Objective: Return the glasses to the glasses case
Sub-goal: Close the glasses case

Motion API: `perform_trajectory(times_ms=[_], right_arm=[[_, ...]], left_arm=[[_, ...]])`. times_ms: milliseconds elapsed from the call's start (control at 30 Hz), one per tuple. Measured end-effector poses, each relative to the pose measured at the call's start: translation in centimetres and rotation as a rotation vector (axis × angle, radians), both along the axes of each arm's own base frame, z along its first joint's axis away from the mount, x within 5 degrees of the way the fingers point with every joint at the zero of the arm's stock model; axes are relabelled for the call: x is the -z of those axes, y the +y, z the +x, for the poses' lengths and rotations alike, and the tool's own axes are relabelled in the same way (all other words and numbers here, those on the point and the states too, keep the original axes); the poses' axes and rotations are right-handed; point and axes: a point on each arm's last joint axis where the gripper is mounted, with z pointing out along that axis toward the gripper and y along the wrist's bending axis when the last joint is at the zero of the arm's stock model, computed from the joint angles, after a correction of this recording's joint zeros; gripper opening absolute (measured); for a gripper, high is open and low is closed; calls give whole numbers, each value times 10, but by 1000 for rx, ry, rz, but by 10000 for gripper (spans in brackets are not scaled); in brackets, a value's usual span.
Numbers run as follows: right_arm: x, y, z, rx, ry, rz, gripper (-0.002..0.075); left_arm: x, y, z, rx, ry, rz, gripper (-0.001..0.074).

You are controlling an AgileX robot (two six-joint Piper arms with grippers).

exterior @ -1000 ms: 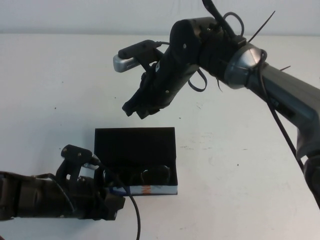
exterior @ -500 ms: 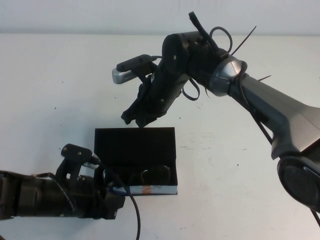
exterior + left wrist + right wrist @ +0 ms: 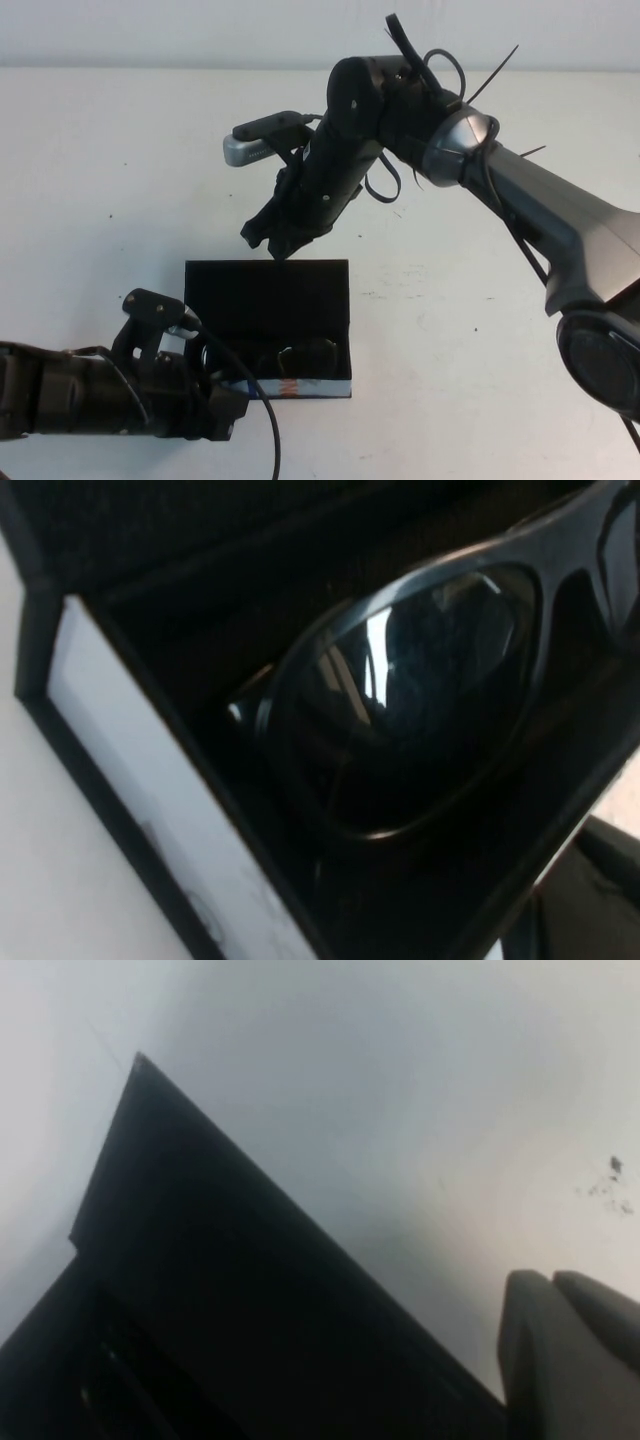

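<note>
At the near edge of the surface (image 3: 90, 200), the left gripper (image 3: 222, 408) sits against the glasses case (image 3: 268, 300); its jaws are closed. The glasses (image 3: 300, 355) already lie inside, so only closing the flap seems left. Touching the far edge of the case's open flap is the right gripper (image 3: 272, 238), jaws pressed together, empty.

A plain white table (image 3: 120, 170) fills nearly the whole high view, evenly lit with soft shadows and a few small dark specks on its right half, and along its far edge runs a pale grey-white wall (image 3: 150, 30).
</note>
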Motion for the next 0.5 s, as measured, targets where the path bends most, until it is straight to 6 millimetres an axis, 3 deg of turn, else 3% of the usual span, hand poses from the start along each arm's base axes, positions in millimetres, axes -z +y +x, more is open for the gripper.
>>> perform_trajectory(times_ms=[500], right_arm=[[-24, 6, -19, -9, 37, 59, -11]], left_arm=[[1, 1, 1, -7, -2, 13, 1]])
